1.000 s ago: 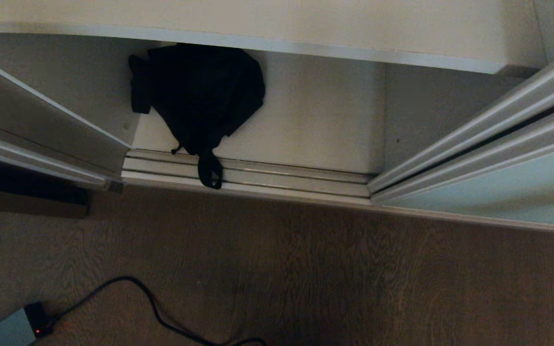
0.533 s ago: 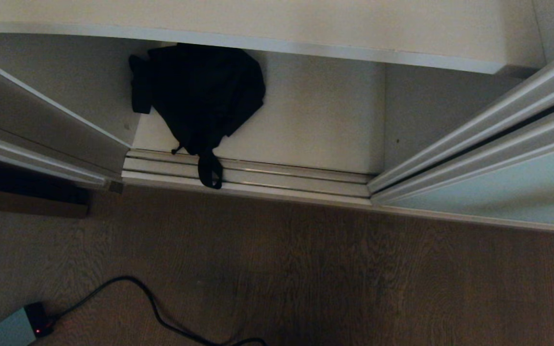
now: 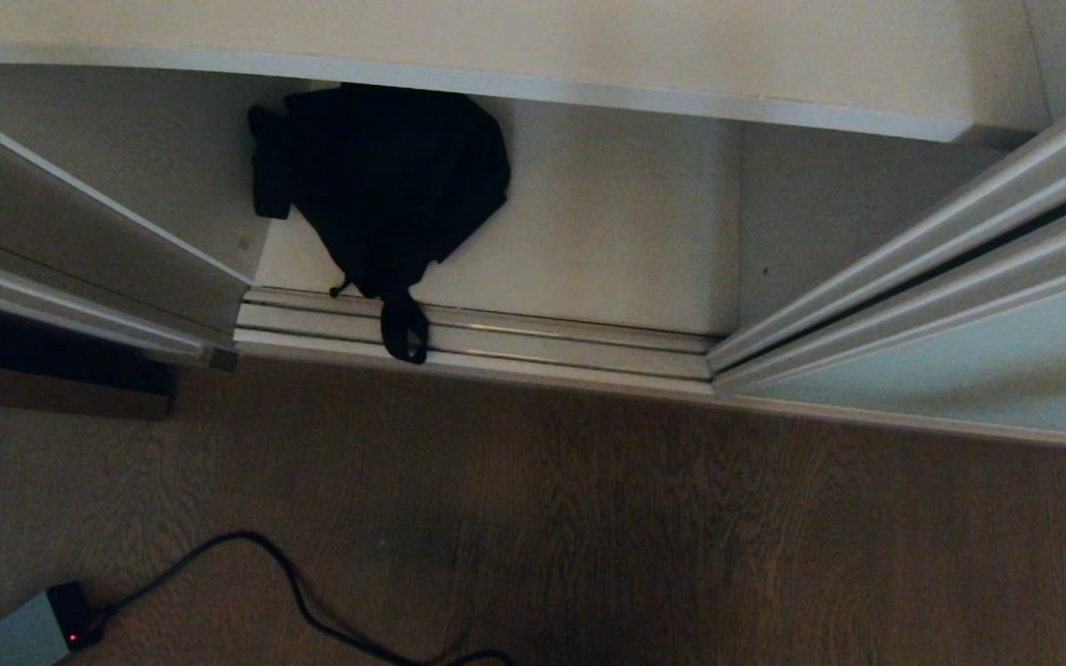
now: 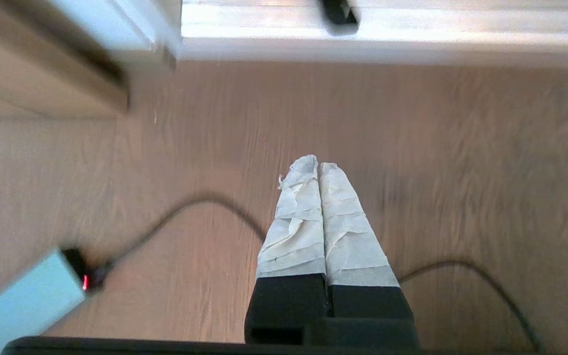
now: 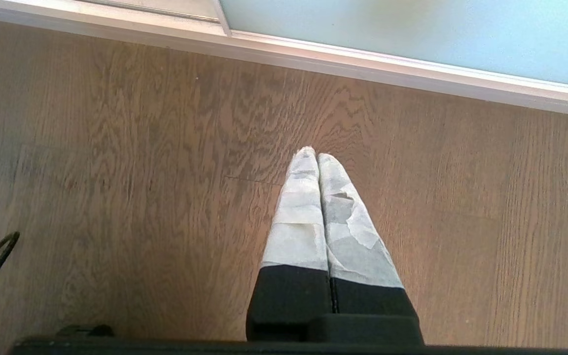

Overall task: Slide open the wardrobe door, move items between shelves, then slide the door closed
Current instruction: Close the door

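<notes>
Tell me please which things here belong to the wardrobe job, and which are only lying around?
Belong to the job:
- black bag on the bottom shelf, strap over the door track
- sliding wardrobe door, slid to the right
- left gripper and right gripper, both shut above the floor

Lying about:
- black cable
- pale blue box

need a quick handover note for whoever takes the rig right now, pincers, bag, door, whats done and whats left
Left pincer: shut, empty, over the floor in front of the wardrobe.
Right pincer: shut, empty, over the floor near the door.
Bag: on the bottom shelf, left side, its strap lying across the track.
Done: door slid open to the right.
Left: clear the strap off the track, then close the door.
</notes>
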### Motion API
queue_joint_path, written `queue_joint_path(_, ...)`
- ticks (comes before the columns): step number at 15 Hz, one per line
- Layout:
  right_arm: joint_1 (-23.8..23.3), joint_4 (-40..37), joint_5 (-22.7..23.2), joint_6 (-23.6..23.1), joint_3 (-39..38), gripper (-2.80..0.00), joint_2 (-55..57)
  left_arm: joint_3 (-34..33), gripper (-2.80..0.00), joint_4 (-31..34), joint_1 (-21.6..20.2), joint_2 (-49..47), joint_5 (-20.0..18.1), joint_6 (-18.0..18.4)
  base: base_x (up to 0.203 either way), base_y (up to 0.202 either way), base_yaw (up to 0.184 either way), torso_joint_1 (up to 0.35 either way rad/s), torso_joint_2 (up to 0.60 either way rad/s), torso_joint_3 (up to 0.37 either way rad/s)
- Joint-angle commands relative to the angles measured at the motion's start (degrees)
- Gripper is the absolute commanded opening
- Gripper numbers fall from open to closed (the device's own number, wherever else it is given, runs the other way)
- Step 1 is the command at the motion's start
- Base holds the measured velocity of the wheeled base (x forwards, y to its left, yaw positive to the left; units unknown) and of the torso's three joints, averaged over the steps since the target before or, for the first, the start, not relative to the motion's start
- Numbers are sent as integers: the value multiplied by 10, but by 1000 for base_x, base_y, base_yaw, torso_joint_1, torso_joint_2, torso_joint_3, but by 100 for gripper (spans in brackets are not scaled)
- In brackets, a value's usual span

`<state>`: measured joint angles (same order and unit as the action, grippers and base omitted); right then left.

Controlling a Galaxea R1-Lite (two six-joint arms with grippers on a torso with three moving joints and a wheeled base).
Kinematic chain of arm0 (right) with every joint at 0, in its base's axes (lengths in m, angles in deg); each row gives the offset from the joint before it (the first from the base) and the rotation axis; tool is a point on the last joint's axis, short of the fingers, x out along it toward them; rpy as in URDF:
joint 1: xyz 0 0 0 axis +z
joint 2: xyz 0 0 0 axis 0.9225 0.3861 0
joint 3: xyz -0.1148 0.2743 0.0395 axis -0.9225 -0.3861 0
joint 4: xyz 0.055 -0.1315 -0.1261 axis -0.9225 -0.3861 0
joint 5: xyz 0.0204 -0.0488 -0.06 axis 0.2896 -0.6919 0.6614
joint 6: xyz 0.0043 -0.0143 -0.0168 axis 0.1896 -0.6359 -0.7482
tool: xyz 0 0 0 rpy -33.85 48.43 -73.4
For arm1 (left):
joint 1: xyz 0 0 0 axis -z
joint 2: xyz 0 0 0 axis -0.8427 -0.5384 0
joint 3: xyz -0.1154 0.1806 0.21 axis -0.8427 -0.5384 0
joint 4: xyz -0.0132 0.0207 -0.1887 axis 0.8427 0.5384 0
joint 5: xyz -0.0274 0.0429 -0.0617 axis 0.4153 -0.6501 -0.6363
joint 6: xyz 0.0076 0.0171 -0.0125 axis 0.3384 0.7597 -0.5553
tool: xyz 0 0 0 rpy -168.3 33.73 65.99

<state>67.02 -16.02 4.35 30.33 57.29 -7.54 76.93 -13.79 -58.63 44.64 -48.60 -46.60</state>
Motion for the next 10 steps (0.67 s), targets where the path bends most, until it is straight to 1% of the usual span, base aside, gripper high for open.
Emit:
queue_joint_path(1,0,0,1,0,-1,-280,-1,2,-280,47,0,-4,15,-4,0,0,0,0,0,0)
queue_joint_path(2,0,0,1,0,0,-280,-1,-5,-280,54,0,-4,32,-2,0,0,0,0,0,0)
queue_joint_path(5,0,0,1,0,0,-280,-1,-6,-280,54,0,-3,32,-3,0,0,0,0,0,0)
queue_joint_path(8,0,0,1,0,-1,-280,-1,-6,-280,53,0,-3,37,-13,0,0,0,0,0,0)
queue_joint_path(9,0,0,1,0,-1,-280,-1,-6,-280,53,0,-3,40,-21,0,0,0,0,0,0)
queue_joint_path(10,0,0,1,0,-1,-280,-1,-6,-280,51,0,-3,45,-40,0,0,0,0,0,0)
